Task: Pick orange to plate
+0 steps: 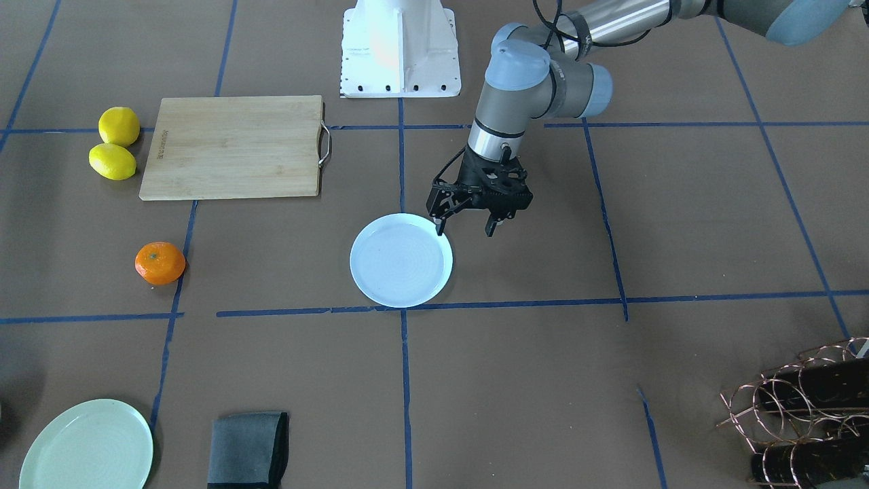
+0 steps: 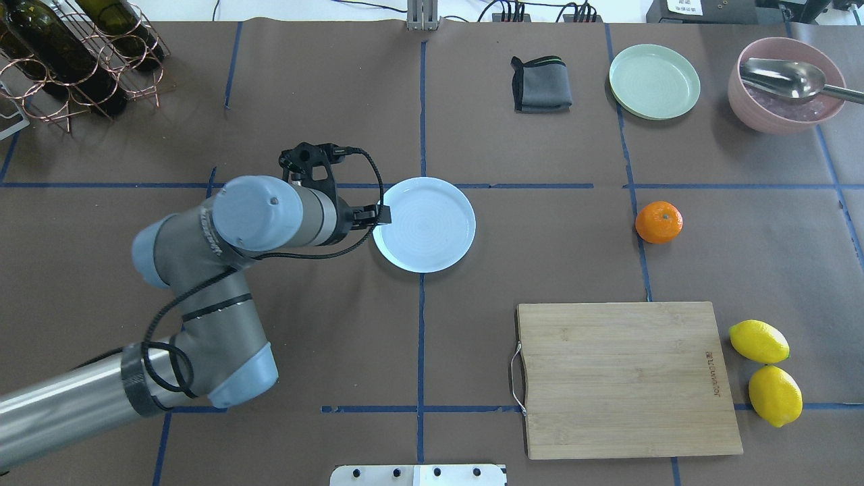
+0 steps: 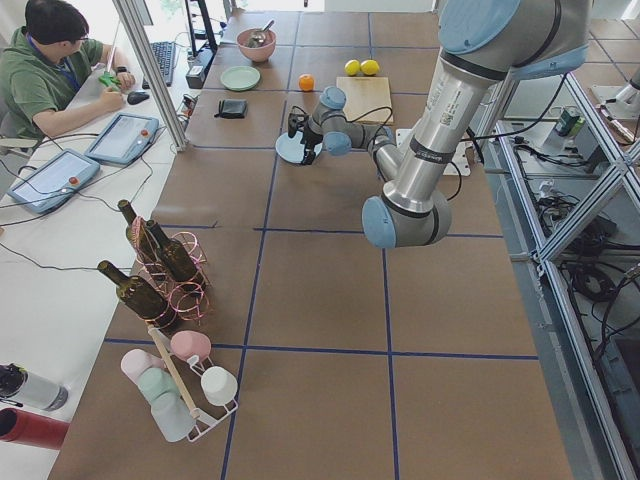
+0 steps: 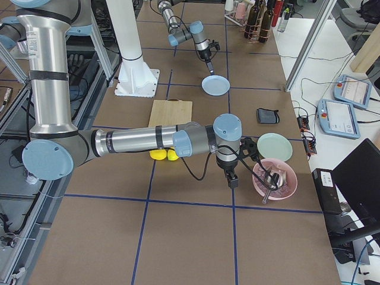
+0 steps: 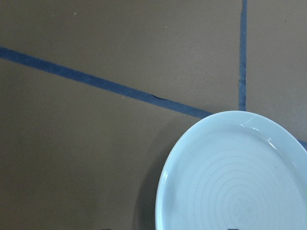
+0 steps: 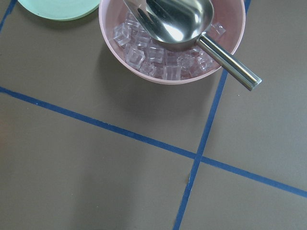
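In the front-facing view the orange [image 1: 160, 263] sits on the surface at mid-left, well apart from the empty plate [image 1: 400, 261] at centre. Just past the plate's upper-right rim hangs the left end effector [image 1: 466, 231], released and holding nothing. A good pick probably means centring over the fruit and closing gently across its widest part. The right end effector [image 4: 233, 181] hangs empty near the pink bowl.

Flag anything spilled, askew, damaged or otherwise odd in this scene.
Nothing looks spilled or damaged. The only oddity: the left gripper hangs open and empty at the rim of the plate, while the orange sits untouched well away from it, on the robot's right side.
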Available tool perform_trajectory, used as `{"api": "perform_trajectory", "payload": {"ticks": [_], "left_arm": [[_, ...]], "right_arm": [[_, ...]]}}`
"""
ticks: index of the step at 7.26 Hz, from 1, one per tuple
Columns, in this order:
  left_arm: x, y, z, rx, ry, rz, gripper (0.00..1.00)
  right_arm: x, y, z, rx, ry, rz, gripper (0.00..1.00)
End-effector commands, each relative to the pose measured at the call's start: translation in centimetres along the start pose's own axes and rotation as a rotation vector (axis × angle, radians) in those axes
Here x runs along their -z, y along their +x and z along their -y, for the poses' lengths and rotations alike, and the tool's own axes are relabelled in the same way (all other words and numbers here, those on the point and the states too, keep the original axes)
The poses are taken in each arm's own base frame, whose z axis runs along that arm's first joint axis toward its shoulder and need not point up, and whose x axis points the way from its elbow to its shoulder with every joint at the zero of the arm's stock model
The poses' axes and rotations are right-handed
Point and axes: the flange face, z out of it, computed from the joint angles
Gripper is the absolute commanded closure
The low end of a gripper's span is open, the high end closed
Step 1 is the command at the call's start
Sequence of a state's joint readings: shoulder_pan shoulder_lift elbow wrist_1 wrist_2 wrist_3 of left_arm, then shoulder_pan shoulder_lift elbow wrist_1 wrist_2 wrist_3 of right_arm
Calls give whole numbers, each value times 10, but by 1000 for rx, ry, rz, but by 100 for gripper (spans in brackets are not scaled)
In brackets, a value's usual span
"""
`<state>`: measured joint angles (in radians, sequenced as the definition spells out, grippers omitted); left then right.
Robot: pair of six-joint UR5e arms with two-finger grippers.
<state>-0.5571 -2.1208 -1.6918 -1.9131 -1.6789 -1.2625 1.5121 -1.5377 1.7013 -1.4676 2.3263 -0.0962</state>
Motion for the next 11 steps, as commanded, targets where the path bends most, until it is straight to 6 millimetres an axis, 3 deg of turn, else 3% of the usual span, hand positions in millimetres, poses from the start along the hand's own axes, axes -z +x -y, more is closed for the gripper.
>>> {"api": "perform_trajectory", "payload": {"ticks": [1,2,3,4,5,6,7,8,10,11], "left_arm": [[78,-94,66,-273,-64,69,0],[96,-161,98,-356,-77,110,0],[123,-226,132,-429,-101,120,0],[137,-303,148,-372,-184,124,0],[155,-354,162,-289,-239,179,0],[188,-414,175,-312,-281,245,0],[217,-478,170,-293,-301,275,0],[241,-542,144,-236,-311,289,0],[265,-613,81,-179,-330,152,0],[274,-623,79,-165,-313,164,0]], "right_arm": [[8,-15,16,35,25,5,0],[11,-39,24,89,41,3,0],[8,-50,28,68,38,9,0],[8,-63,43,83,45,1,0],[2,-77,51,108,38,12,0],[-2,-87,57,124,32,19,0],[-7,-99,63,109,25,29,0],[-10,-119,76,44,26,40,0],[-19,-159,79,25,10,66,0],[-29,-171,78,19,-4,62,0]]}}
